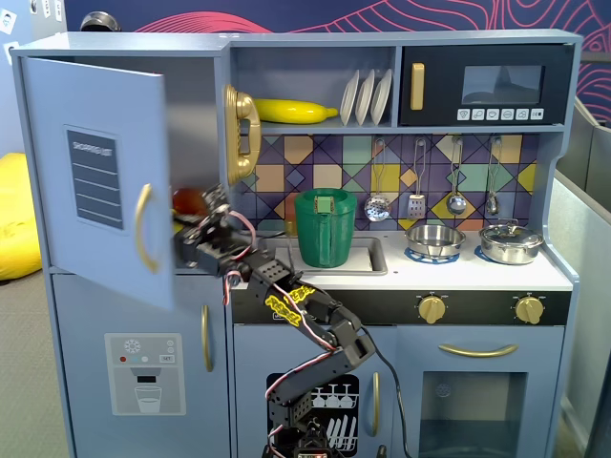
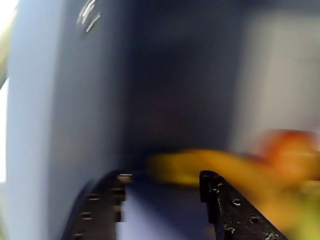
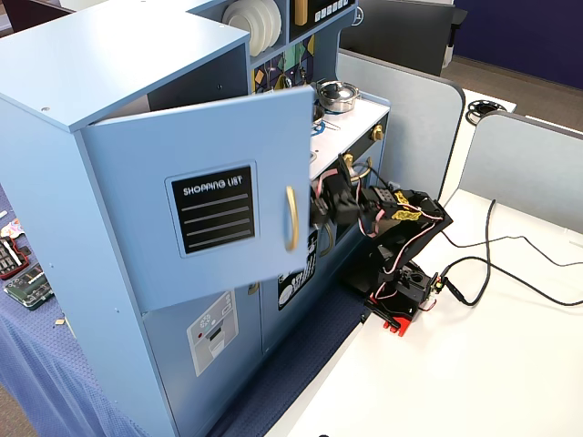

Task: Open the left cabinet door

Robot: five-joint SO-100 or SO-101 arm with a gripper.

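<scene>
The left cabinet door (image 1: 95,172), grey-blue with a black "SHOPPING LIST" panel and a curved gold handle (image 1: 143,229), stands partly swung open. It also shows in a fixed view (image 3: 209,200) with its handle (image 3: 290,218). My gripper (image 1: 194,234) reaches behind the door's free edge, at the mouth of the cabinet, partly hidden by the door; in a fixed view it (image 3: 326,205) sits just right of the handle. In the blurred wrist view my gripper (image 2: 166,177) has its jaws apart with nothing between them, and the door's inner face (image 2: 60,125) is on the left.
Blurred yellow (image 2: 210,167) and red (image 2: 290,150) things lie inside the cabinet. Below is the dispenser door (image 1: 143,372); the dish-graphic door (image 1: 320,410) is behind my arm. A green pot (image 1: 325,227) stands in the sink. Cables (image 3: 492,264) cross the white table.
</scene>
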